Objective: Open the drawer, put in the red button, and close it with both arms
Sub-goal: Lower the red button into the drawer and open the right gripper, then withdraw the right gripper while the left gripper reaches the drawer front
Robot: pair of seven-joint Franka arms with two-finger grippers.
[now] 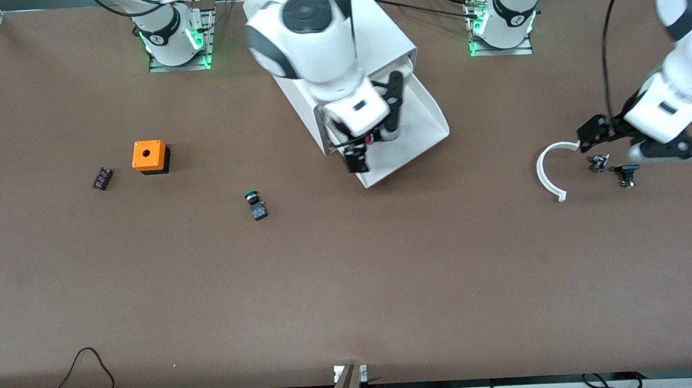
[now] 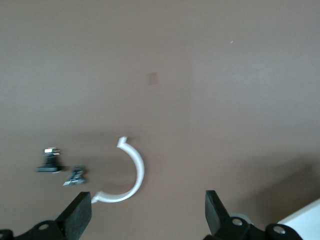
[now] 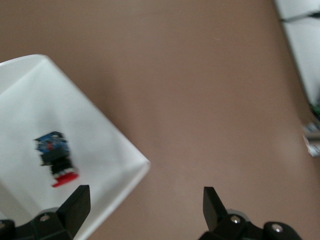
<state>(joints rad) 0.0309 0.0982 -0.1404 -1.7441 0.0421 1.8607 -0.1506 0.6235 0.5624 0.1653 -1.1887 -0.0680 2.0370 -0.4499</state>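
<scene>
The white cabinet (image 1: 383,33) stands between the arm bases. Its drawer (image 1: 420,122) is pulled out toward the front camera. In the right wrist view the red button (image 3: 57,161) lies on its side on the drawer (image 3: 45,100) floor. My right gripper (image 1: 376,125) hangs open and empty over the drawer. In its own view it (image 3: 145,197) is over the drawer's corner, beside the button. My left gripper (image 1: 647,141) is open and empty (image 2: 147,200), high over the table at the left arm's end.
A white C-shaped ring (image 1: 548,171) (image 2: 135,170) and two small black parts (image 1: 599,163) (image 1: 626,173) lie under the left gripper. A green-capped button (image 1: 255,204), an orange box with a hole (image 1: 149,156) and a small black block (image 1: 102,178) lie toward the right arm's end.
</scene>
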